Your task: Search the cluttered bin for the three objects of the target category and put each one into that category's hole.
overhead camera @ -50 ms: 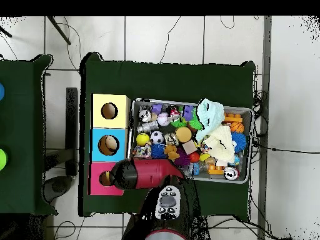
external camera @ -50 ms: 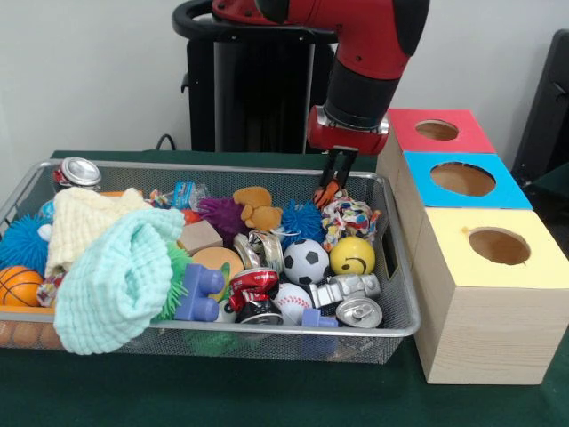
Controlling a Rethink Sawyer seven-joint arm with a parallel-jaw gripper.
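green cloth covers the table (external camera @ -50 ms: 267, 391), and on it sits the wide silver wire mesh bin (external camera @ -50 ms: 391, 325), full of mixed toys and cans. beside the bin stands a row of three pale wooden boxes, each with a round hole in a coloured top: the yellow-topped box (external camera @ -50 ms: 498, 245) nearest the camera in the front view, the blue-topped box (external camera @ -50 ms: 462, 180) in the middle, and the red-topped box (external camera @ -50 ms: 437, 130) at the far end.

the red and black robot arm (external camera @ -50 ms: 364, 71) comes down over the far corner of the bin on the side of the boxes. its dark gripper (external camera @ -50 ms: 331, 189) hangs low there, and something small and orange shows at its tips; i cannot tell if the tips are clenched on it or only touch it.

just beside the gripper lies the multicoloured knotted rope toy (external camera @ -50 ms: 349, 215). below that, toward the camera, are the yellow smiley ball (external camera @ -50 ms: 352, 255) and the black and white small soccer ball (external camera @ -50 ms: 305, 261). the white baseball with red stitching (external camera @ -50 ms: 293, 302) lies further forward, well apart from the gripper. a mint green knitted cloth (external camera @ -50 ms: 116, 276) and a cream knitted cloth (external camera @ -50 ms: 84, 222) cover the other half of the bin. the orange basketball toy (external camera @ -50 ms: 18, 285) is at the end opposite the boxes.
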